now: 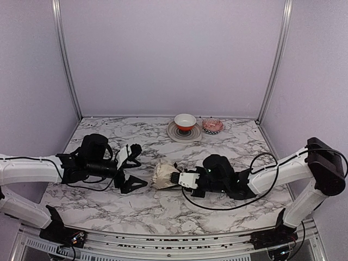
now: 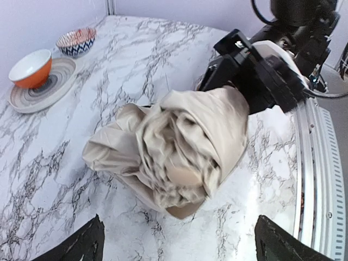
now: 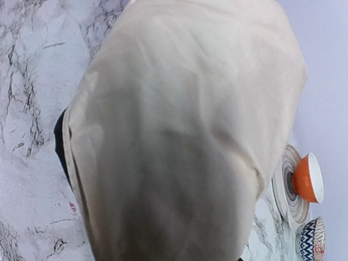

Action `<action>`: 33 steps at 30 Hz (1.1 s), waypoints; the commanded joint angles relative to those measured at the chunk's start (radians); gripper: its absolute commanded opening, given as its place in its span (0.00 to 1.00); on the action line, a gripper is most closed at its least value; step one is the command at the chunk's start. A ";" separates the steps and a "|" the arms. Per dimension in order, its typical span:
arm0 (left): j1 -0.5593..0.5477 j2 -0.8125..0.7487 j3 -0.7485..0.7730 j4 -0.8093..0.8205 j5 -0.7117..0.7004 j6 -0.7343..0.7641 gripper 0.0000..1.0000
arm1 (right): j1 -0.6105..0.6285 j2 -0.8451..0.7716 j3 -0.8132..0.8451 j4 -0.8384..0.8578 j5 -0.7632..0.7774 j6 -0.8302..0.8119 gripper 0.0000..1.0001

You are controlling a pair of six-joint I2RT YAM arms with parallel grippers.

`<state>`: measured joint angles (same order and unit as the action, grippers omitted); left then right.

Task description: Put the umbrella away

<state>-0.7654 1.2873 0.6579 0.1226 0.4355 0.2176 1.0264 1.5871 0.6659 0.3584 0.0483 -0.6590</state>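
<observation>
Umbrella (image 1: 163,174) bunched above table (image 1: 136,209). Right jaws pinching its right end. Left jaws spread wide, just left of umbrella.

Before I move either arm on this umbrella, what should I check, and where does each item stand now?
1. Hold by the right gripper on the umbrella: ok, clamped on the fabric's right end.
2. The left gripper open and off the umbrella: ok, jaws wide, with a gap to the fabric.
3. Fabric bundled tight: not ok, wrinkled folds bulge loose.
4. Shaft and handle located: cannot tell, the fabric hides them.
5. The orange bowl, its striped plate and the patterned bowl out of the way: ok, at the marble table's far edge.
</observation>
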 commanded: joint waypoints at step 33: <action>-0.302 -0.005 -0.134 0.521 -0.485 0.020 0.00 | -0.254 -0.248 0.059 0.154 -0.114 0.352 0.00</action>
<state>-0.9970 1.3380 0.5465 0.6033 0.1207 0.1989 0.8688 1.3563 0.6376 0.4911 -0.1322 -0.4477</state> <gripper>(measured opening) 0.003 0.279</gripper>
